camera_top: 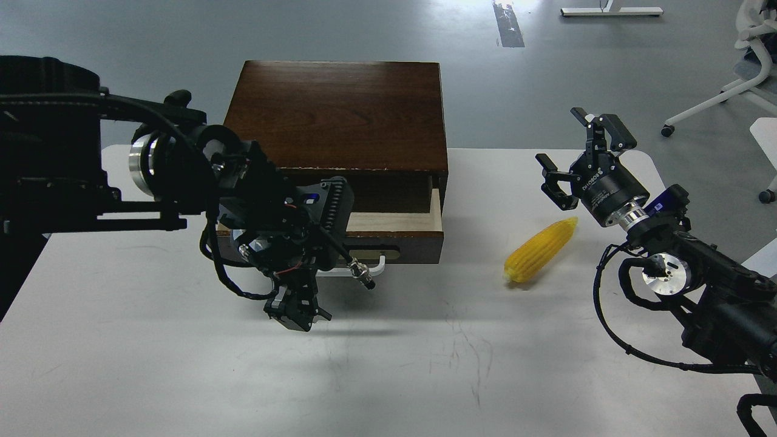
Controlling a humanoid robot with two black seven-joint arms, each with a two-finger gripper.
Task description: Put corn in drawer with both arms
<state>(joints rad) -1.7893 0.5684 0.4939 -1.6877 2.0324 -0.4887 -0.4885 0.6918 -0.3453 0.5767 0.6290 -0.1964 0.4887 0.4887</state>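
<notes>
Left arm (267, 212) hiding drawer (400, 233) front's left half, left claw (297, 312) too dark to read

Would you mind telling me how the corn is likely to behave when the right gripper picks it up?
The corn is round and tapered, lying loose on the table, so a nudge would probably roll it in a curve. Its bumpy kernels should give the right gripper some grip, though the taper may let it slip. It looks stiff, unlikely to bend.
</notes>
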